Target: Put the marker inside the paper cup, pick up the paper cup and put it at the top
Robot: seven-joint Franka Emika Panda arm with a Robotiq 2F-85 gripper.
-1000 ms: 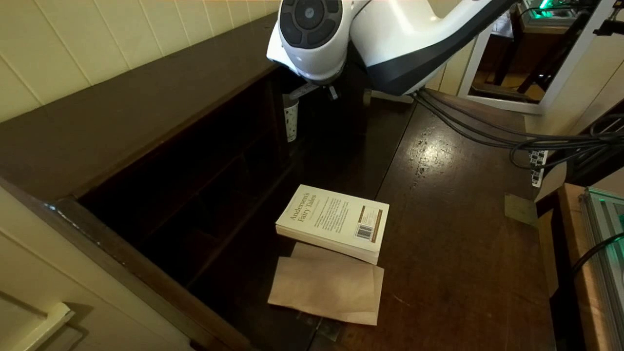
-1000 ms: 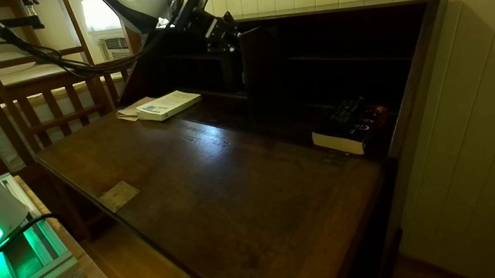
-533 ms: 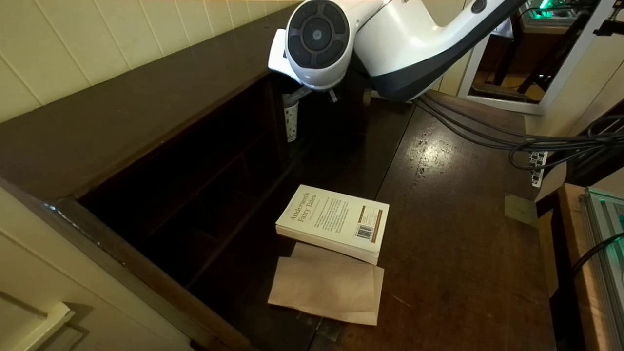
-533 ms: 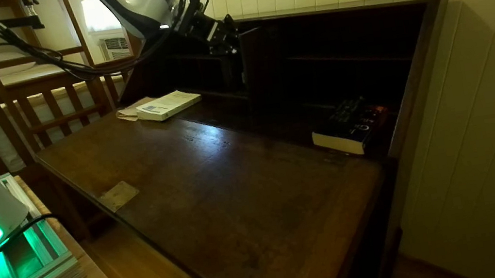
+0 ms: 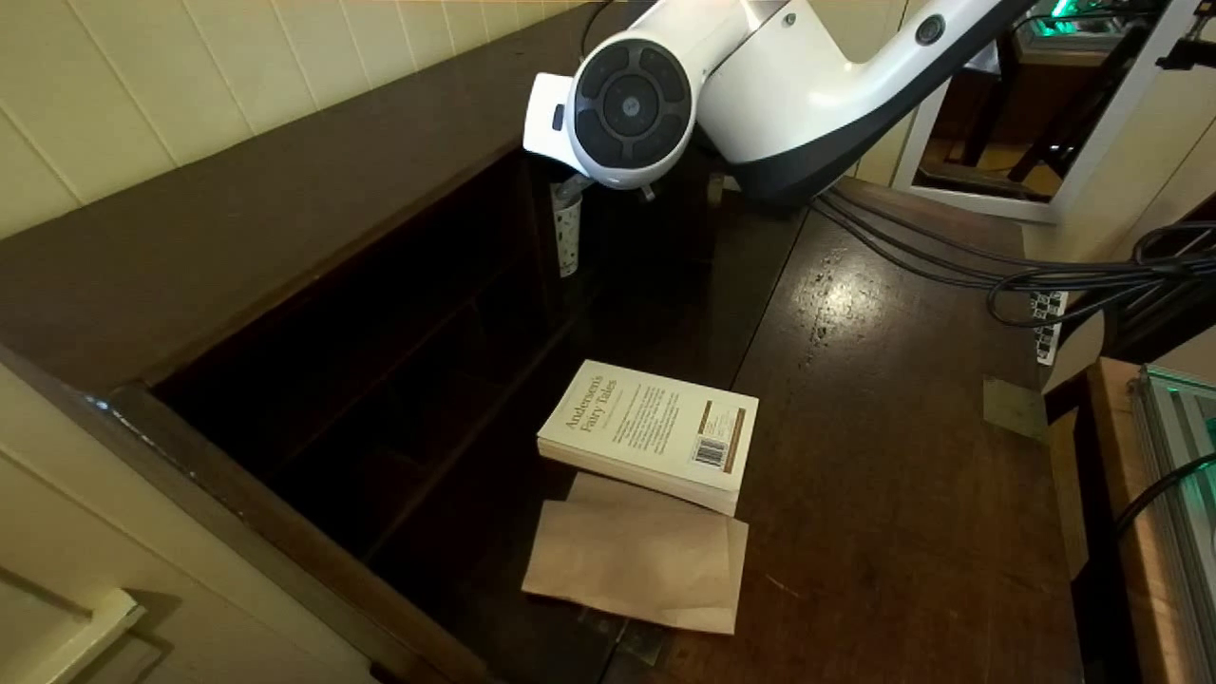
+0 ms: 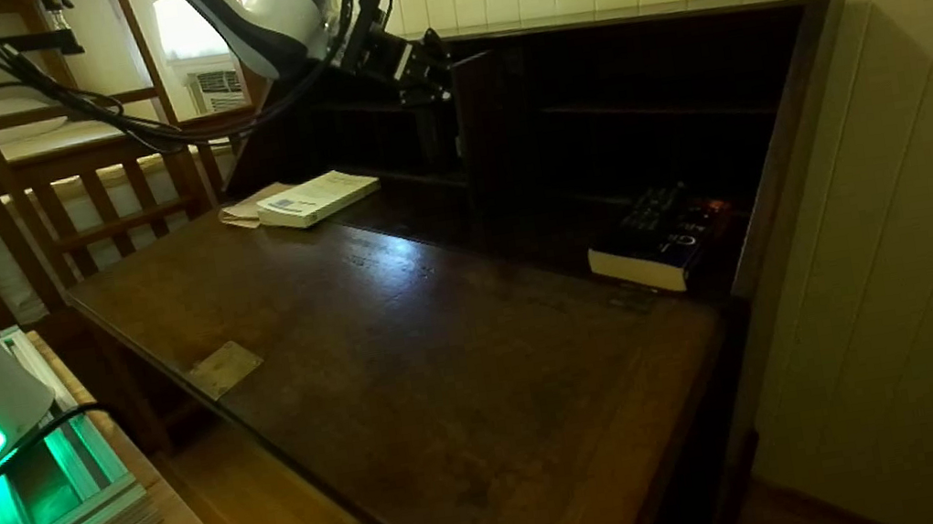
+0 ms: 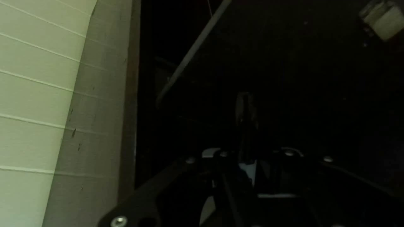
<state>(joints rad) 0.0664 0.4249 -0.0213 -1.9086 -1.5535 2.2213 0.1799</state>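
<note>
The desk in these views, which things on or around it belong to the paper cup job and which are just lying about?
For the job:
paper cup
the top, the long dark-brown board
marker, which I can't make out

Just lying about:
pale book, Andersen's Fairy Tales
brown paper, beside that book
dark book, seen in an exterior view
</note>
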